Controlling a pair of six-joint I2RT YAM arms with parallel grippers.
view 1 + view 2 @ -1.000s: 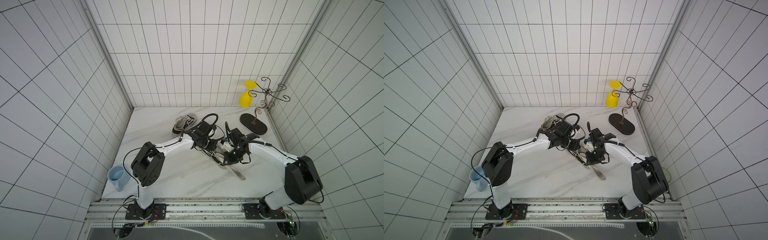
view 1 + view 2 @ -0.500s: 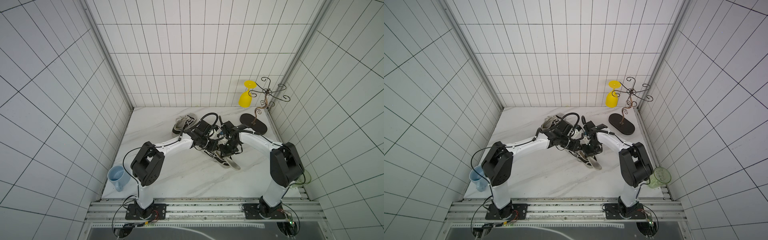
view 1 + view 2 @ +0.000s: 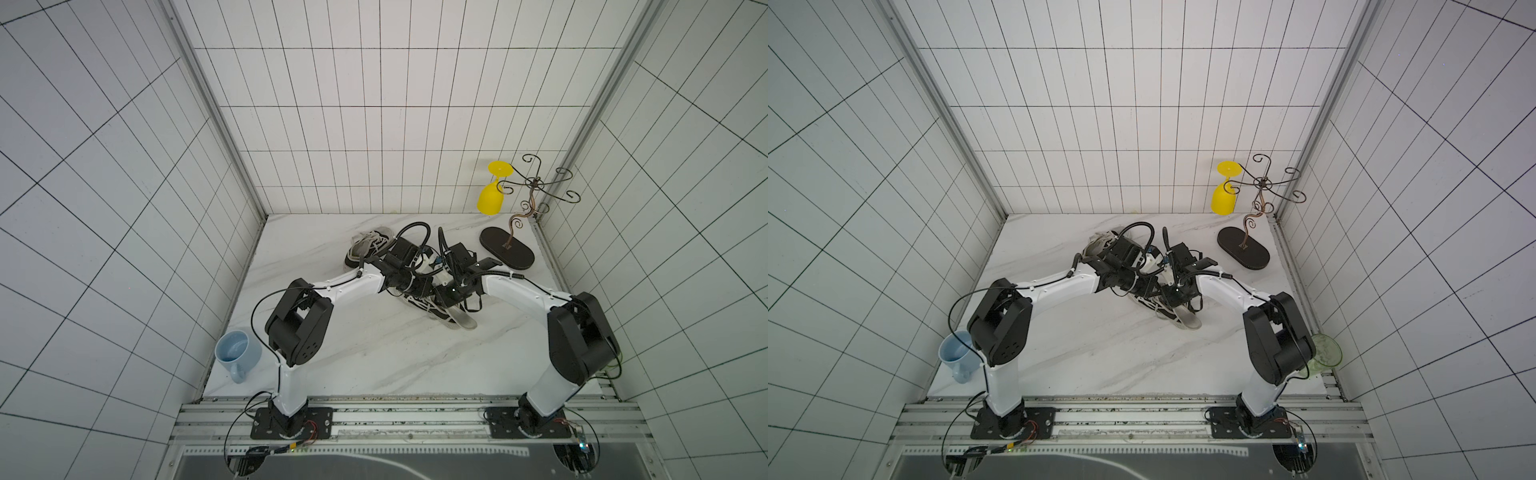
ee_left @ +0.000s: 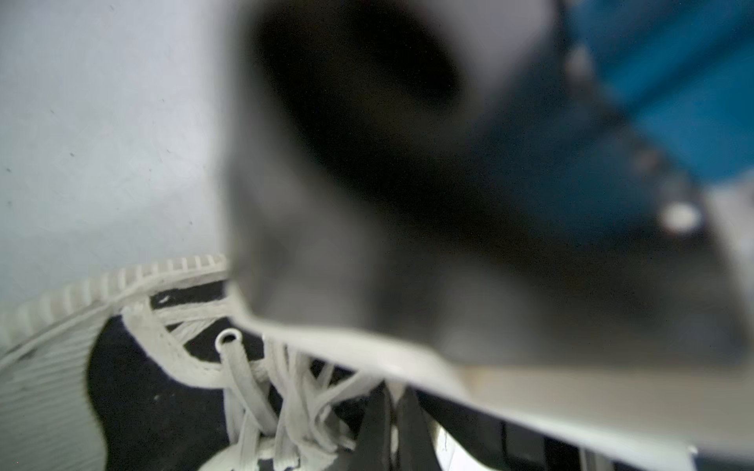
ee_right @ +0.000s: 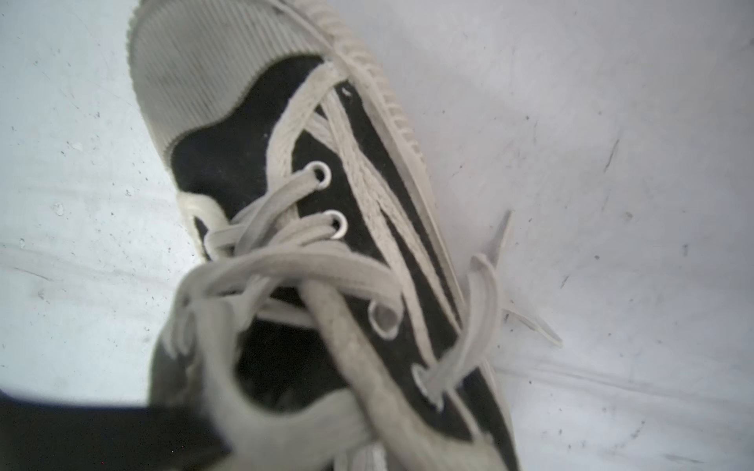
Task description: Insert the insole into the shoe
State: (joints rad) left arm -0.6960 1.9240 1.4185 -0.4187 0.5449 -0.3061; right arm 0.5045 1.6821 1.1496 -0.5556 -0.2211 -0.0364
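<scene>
1. Right now both tools meet side by side over one spot on the marble worktop [image 3: 374,357], with the shoe [image 3: 442,322] beneath them.
2. Left tool [image 4: 393,410]: its two dark fingers [image 4: 371,440] are pressed together, with no gap between them. Their tips end at the pale edge of a flat grey sheet, the insole [image 4: 551,397]. The insole crosses just ahead of this tool, over the shoe's lacing. It is badly blurred, so I cannot tell whether the fingers pinch it or only touch it. Whether its far end sits in the shoe's opening is hidden.
3. Right tool [image 3: 447,297]: it hangs directly over the shoe's opening. Its wrist view shows only one dark, blurred finger [image 5: 94,436] beside the collar. It stands a little open, but I cannot tell whether it has hold of anything.
4. The shoe is black canvas with a ribbed pale toe cap [image 5: 183,69]. Its white laces [image 5: 351,342] are loose and loop across the opening under the right tool. The heel end is covered by both tools, and the toe points away from them towards the front rail.
5. A second shoe [image 3: 368,247] lies just behind the left tool, on the back-wall side.
6. A wire rack [image 3: 509,253] stands beyond the right tool on its outer side, with a yellow glass [image 3: 490,203] hanging upside down from one arm.
7. A blue mug [image 3: 237,351] sits well apart from the left tool, back by that arm's base.
8. In a top view a green glass [image 3: 1327,357] shows beside the right arm's shoulder, well apart from the right tool.
</scene>
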